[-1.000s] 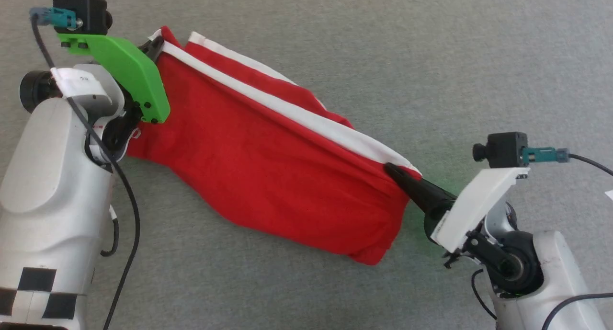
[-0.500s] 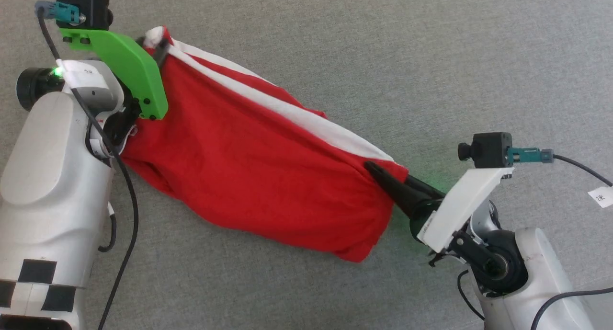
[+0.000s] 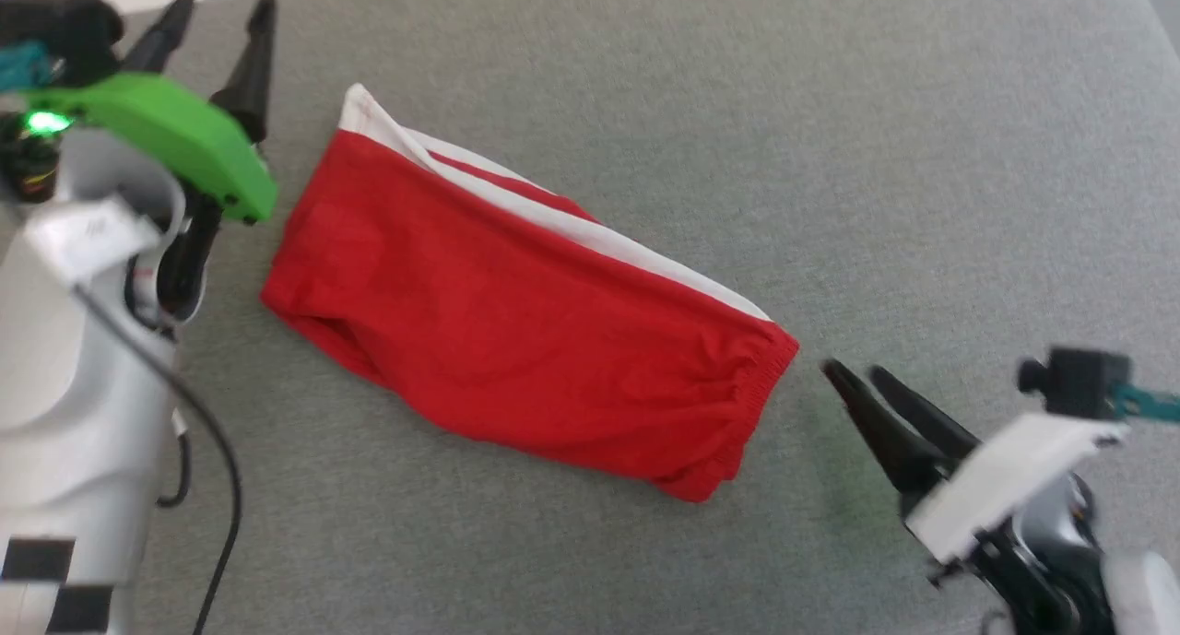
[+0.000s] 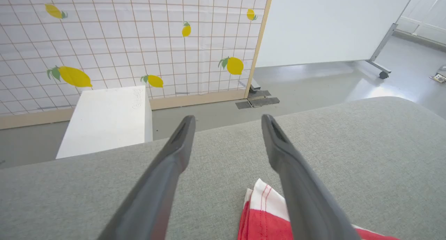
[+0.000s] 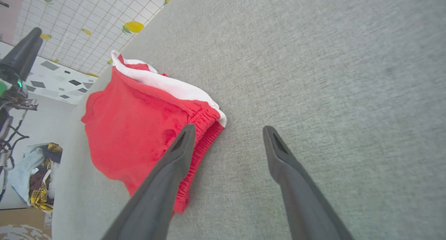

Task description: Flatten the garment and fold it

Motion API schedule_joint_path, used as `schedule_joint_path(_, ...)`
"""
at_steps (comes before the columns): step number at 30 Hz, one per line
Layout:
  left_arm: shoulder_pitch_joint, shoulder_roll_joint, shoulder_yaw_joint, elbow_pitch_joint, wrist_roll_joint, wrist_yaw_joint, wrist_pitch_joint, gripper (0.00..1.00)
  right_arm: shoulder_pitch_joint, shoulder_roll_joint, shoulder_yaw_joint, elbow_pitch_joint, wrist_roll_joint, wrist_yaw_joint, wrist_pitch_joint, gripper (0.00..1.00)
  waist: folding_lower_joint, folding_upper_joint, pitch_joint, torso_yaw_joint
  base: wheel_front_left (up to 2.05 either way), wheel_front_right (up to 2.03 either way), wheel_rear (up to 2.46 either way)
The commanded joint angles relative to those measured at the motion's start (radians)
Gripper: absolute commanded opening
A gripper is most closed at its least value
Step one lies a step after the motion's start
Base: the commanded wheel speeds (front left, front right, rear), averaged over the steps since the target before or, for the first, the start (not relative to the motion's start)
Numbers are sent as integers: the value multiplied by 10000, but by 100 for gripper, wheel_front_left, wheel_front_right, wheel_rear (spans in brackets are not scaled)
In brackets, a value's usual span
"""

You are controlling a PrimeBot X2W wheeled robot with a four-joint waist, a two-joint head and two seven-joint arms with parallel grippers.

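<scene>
The red garment [image 3: 516, 340], folded over with a white band along its far edge, lies loose on the grey padded surface [image 3: 830, 137]. My left gripper [image 3: 224, 4] is open, raised beside the garment's white far-left corner and touching nothing. In the left wrist view its fingers [image 4: 228, 118] spread wide above that corner [image 4: 261, 212]. My right gripper [image 3: 853, 370] is open too, a short way off the gathered red waistband end. From the right wrist, the fingers [image 5: 229, 128] stand apart just short of the garment [image 5: 139, 128].
Past the surface's far edge stand a white box [image 4: 108, 118], a lemon-print grid screen [image 4: 139, 41] and a white wheeled panel [image 4: 331, 24]. A heap of clothes [image 5: 35, 173] lies on the floor off one side.
Both grippers have opened and let go of the garment's ends. The garment has dropped flat onto the surface and both arms have drawn back from it. The head camera has shifted.
</scene>
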Motion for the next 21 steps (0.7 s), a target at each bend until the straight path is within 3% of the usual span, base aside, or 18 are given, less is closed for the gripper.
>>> schedule_joint_path(1, 457, 227, 103, -265, 142, -58, -561, 100, 362, -3, -267, -262, -332, -13, 81, 100, 0, 0, -561, 431, 0, 0, 0)
schedule_joint_path(4, 1302, 535, 342, -967, 421, 117, -1634, 100, 936, -3, -700, -725, -1250, -13, 402, 100, 0, 0, -902, 670, 0, 0, 0)
schedule_joint_path(10, 3696, 935, 951, -2806, 1074, 1041, -3178, 100, 1414, -3, -855, -1284, -2651, -13, 955, 100, 0, 0, -1435, 1206, 0, 0, 0)
schedule_joint_path(15, 5581, 697, 1366, -4098, 1254, 1649, -3439, 100, 1040, -3, -457, -925, -3263, -13, 1517, 100, 0, 0, -1626, 1686, 0, 0, 0)
schedule_joint_path(21, 6847, 192, 1297, -4473, 1116, 1740, -3486, 100, 317, -3, 192, 56, -3271, -13, 1826, 100, 0, 0, -1622, 2213, 0, 0, 0)
